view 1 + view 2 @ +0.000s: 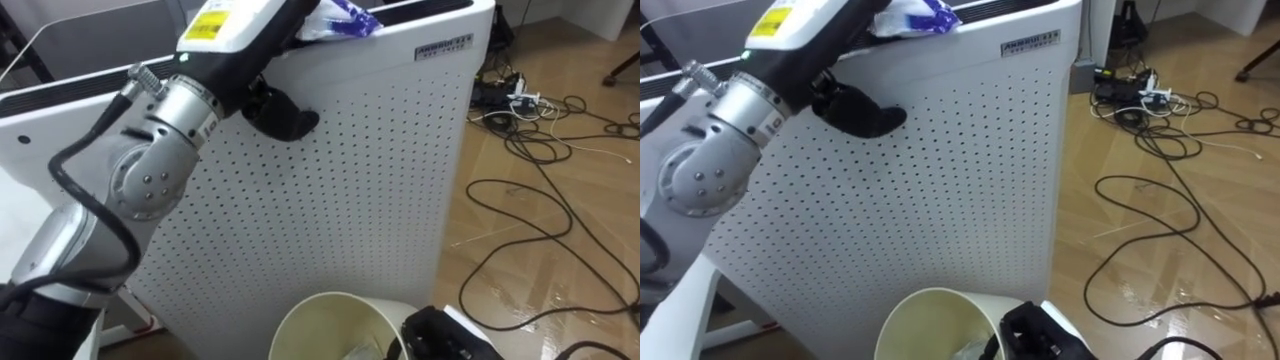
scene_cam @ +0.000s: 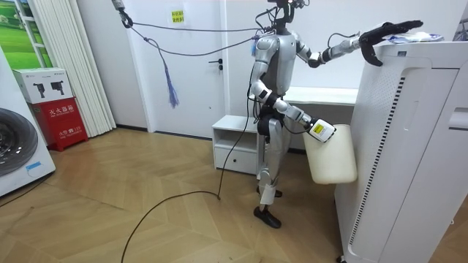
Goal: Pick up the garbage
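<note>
Home-like test room, washing machine [image 2: 14, 150], wood floor [image 2: 146, 208] (loose cables [image 1: 515, 100]), white door [image 2: 191, 91]

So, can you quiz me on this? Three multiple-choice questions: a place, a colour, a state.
1. Where is the wrapper? A on a chair; B on top of the white unit; C on a bed.
2. What colour is the bin? A red; B black; C cream.
3. The bin is: A held off the floor; B standing on it; C tipped over.
Answers: 1 B, it lies on the unit's top by the left hand; 2 C, its wall is cream; 3 A, the right hand holds its rim, clear of the floor in the room view.
</note>
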